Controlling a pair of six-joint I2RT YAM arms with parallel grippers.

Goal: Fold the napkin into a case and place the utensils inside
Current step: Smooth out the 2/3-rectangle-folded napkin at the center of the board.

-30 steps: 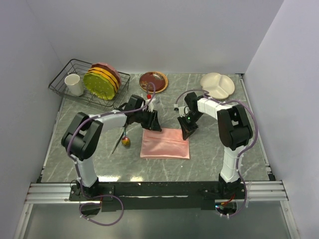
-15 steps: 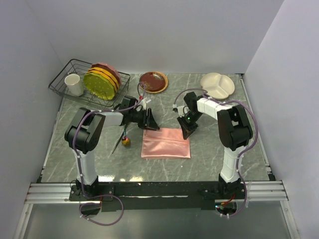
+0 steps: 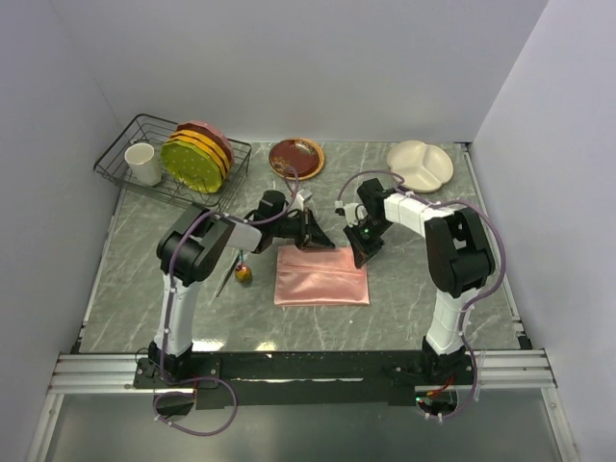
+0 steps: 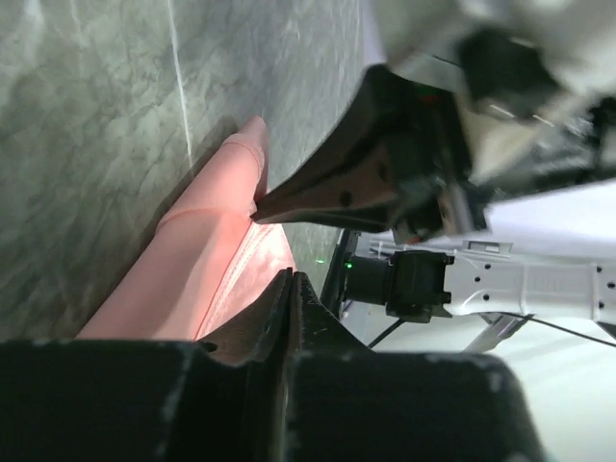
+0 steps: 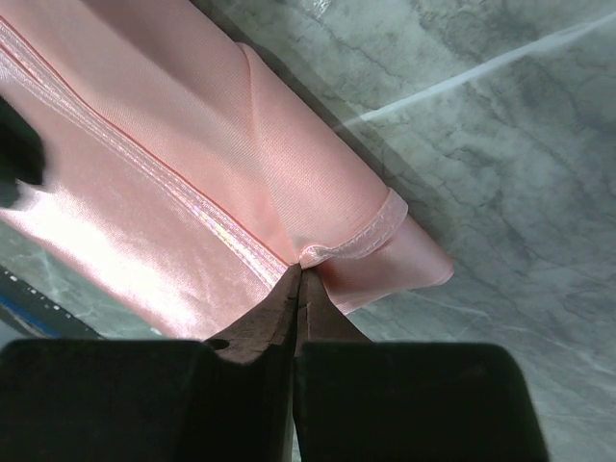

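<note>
**Status**
- Napkin [image 3: 321,277]: folded to a flat rectangle, not yet a closed case.
- Left gripper [image 3: 314,243]: above the napkin's far edge, right of its middle, jaws together, holding nothing.
- Right gripper [image 3: 360,255]: at the napkin's far-right corner, jaws clamped on the bunched hem.
- Utensils [image 3: 239,271]: left of the napkin, apart from it, not yet loaded.

**Hazards**
- Expect slip at the right gripper's pinch. Cause: slick satin and a thin bite at the very hem.
- Expect a skewed fold if one corner travels alone, or if both travel unevenly.
- Avoid catching every layer at once. Result: no pocket opening.
- Avoid dragging the whole napkin sideways into the utensils.
- Guard against finger contact between the grippers, near each other along the napkin's far edge.
</note>
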